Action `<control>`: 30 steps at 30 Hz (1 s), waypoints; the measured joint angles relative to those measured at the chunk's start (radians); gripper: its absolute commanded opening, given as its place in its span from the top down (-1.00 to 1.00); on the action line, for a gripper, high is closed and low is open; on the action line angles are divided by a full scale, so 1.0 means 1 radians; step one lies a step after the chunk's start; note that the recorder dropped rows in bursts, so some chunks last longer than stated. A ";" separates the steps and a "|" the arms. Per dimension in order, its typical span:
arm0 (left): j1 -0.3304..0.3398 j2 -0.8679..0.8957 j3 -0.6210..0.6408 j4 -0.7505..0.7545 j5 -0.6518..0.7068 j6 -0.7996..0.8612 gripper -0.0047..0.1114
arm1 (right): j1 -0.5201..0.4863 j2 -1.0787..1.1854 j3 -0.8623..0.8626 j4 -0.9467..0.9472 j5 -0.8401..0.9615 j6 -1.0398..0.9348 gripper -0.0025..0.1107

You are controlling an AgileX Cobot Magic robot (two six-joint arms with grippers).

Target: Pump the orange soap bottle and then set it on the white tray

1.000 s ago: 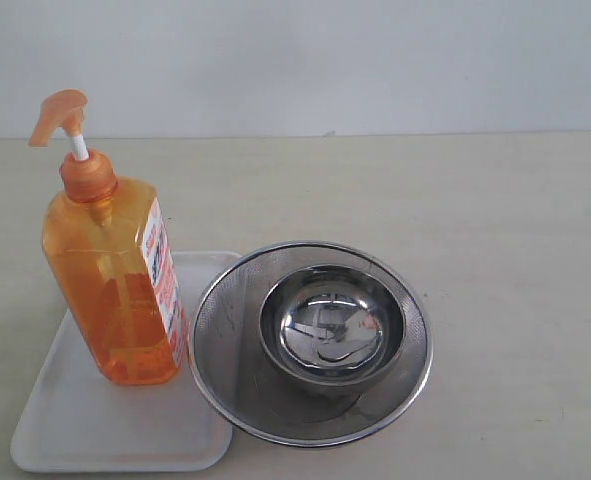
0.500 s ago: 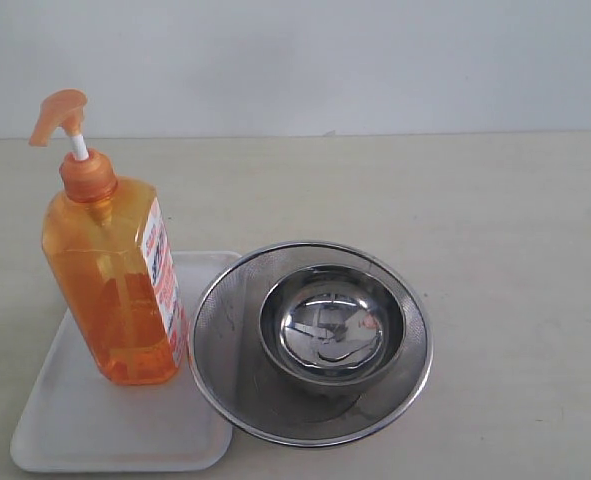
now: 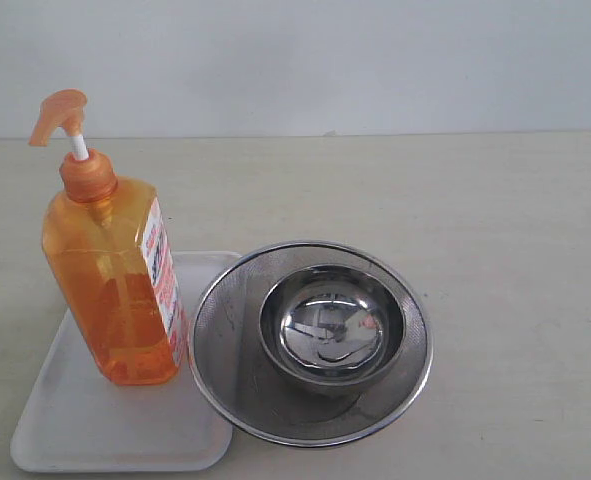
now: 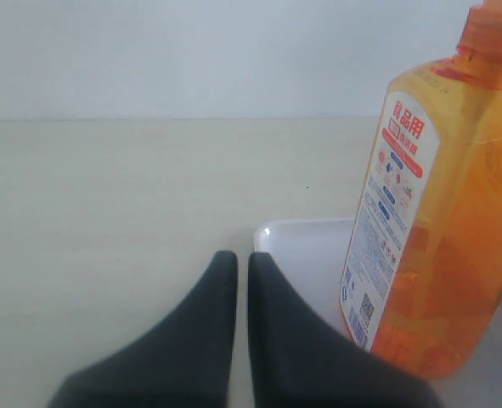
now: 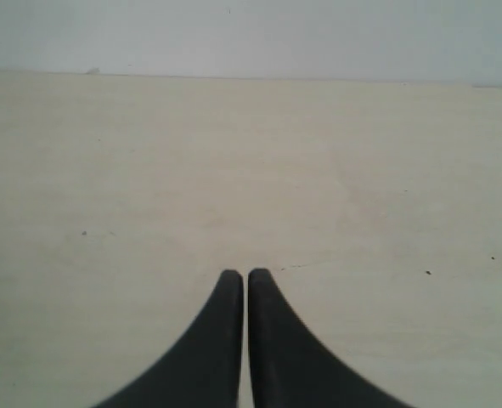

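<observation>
The pale beige tabletop [image 3: 495,220] bears a round steel mesh strainer [image 3: 225,340] and, touching it, the flat rectangular white plastic tray [image 3: 95,430]. The tall translucent orange soap bottle [image 3: 115,300] stands upright on the tray. The left gripper [image 4: 235,257] and the right gripper [image 5: 239,274] both have their black fingers pressed together, empty, touching nothing.

Left gripper [image 4: 242,257] and right gripper [image 5: 245,274] both closed, apparently gripping nothing

translucent plastic orange soap bottle [image 3: 115,285], shiny steel bowl [image 3: 332,325]
</observation>
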 measured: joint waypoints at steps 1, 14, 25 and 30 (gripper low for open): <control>0.000 0.000 0.000 0.000 0.000 0.000 0.84 | 0.000 0.000 0.000 0.000 0.000 0.005 0.96; 0.000 0.000 0.000 0.000 0.000 0.000 0.84 | 0.000 0.000 0.000 0.002 0.000 0.033 0.96; 0.000 0.000 0.000 0.000 0.002 0.000 0.84 | 0.000 -0.002 0.000 0.002 0.000 0.035 0.96; 0.000 0.000 0.000 0.000 0.002 0.000 0.84 | 0.000 -0.002 0.000 0.002 0.000 0.035 0.96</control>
